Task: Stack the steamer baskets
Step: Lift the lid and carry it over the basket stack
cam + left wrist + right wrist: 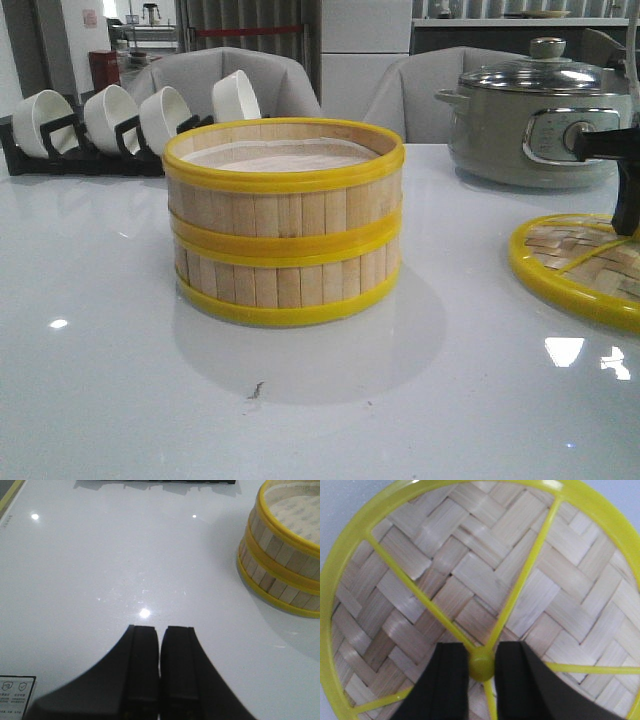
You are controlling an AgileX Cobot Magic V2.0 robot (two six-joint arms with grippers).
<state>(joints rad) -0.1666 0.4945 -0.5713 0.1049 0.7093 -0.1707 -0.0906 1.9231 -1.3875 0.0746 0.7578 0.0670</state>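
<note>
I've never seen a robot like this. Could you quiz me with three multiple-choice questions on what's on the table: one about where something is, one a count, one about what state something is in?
1. Where is the woven lid?
A. on top of the baskets
B. flat on the table, to the right of the baskets
C. on the electric pot

2. How many steamer baskets are in the stack?
A. one
B. two
C. three

3. What is the right end effector doing?
A. hanging open over bare table
B. gripping a bowl
C. its fingers sit on either side of the lid's yellow knob

Answers:
1 B, the front view shows it lying at the right edge.
2 B, two slatted rings sit one on the other.
3 C, the right wrist view shows the knob between the black fingers.
</note>
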